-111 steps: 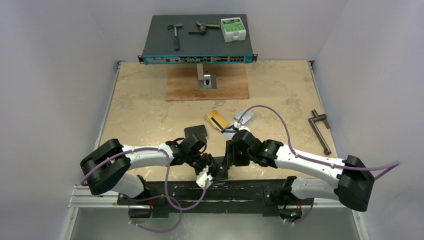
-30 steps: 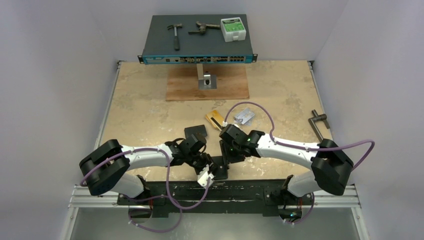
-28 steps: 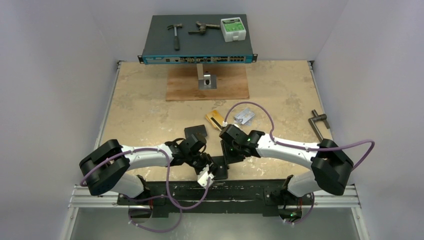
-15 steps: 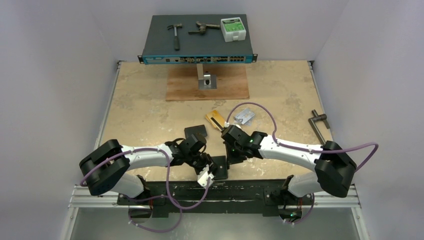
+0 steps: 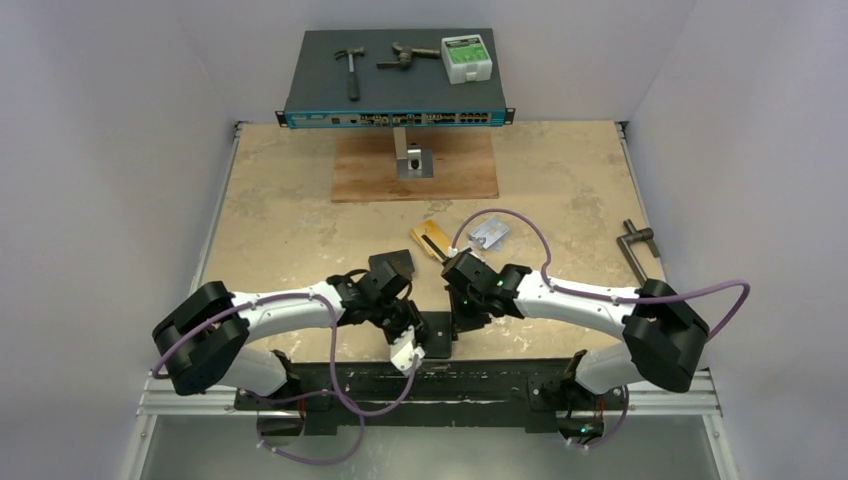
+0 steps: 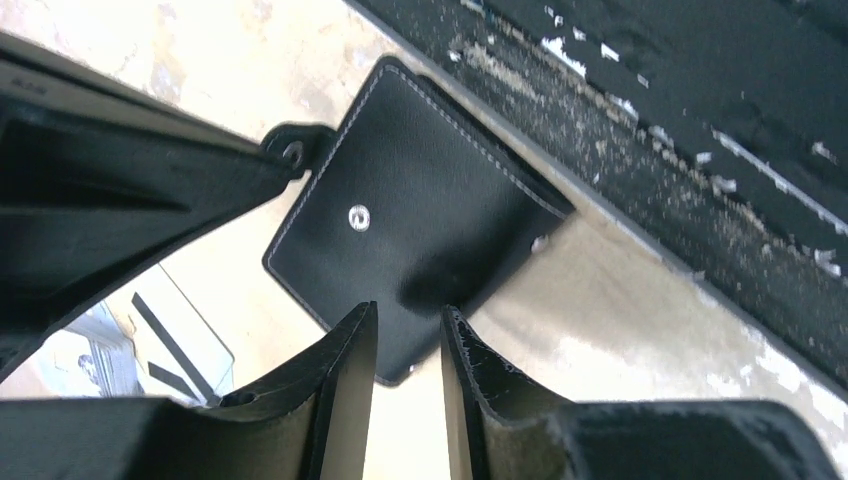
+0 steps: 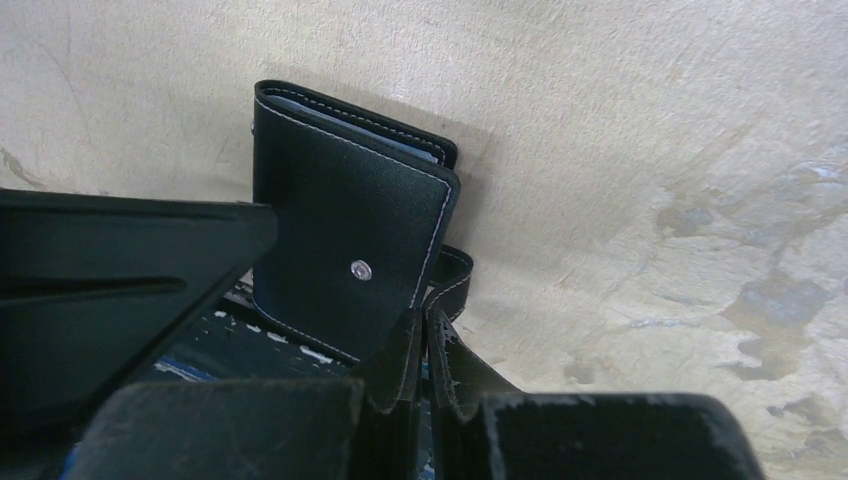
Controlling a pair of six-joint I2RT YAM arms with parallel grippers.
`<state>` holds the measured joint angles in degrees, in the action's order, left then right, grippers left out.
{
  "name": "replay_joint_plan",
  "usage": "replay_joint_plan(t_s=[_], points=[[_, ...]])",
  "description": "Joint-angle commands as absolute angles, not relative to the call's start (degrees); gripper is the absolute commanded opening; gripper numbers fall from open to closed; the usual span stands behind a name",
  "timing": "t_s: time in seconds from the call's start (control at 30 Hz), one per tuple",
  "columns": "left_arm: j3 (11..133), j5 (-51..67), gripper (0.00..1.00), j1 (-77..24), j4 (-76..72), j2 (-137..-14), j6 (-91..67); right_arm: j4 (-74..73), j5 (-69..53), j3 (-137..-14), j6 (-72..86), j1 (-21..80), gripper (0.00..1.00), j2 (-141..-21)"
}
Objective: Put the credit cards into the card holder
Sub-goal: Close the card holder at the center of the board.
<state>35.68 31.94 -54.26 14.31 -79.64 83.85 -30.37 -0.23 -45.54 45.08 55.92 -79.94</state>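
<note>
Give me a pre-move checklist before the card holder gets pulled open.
1. Left gripper gripping the card holder: not yet, its edge sits between the open fingers.
2. Right gripper shut on the snap tab: ok.
3. Snap undone: ok, the stud is bare.
4. Card holder open: not ok, it is folded shut.
5. Gold card and silver card lying uncovered on the table: ok.
6. Pockets clear: cannot tell, the inside is hidden.

Black card holder folded; credit cards flat beyond it
</note>
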Motion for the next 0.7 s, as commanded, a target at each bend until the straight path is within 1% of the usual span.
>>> replay_joint_plan(t_s=[0.0, 0.3, 0.43, 0.57, 0.67], points=[[40.82, 30.87, 0.3, -52.23, 26.01, -77.44, 90.86, -29.5, -1.15, -46.35, 46.1, 56.16, 0.0, -81.47], [40.5, 31.39, 0.3, -52.19, 29.41, -77.76, 95.28, -29.79, -0.67, -46.79, 47.24, 56.0, 0.0, -80.98], [37.53, 32.55, 0.3, -53.1, 24.21, -77.87, 95.19, -28.91, -1.69, -46.87, 47.47, 55.61, 0.0, -81.4], [33.1, 33.96, 0.3, -53.43, 14.71, -77.98, 94.2, -28.0, -2.64, -46.76, 47.55, 55.09, 0.0, -81.97], [32.04, 34.52, 0.3, -53.73, 12.68, -78.51, 94.52, -27.36, -3.12, -46.36, 47.83, 54.57, 0.0, -82.0]])
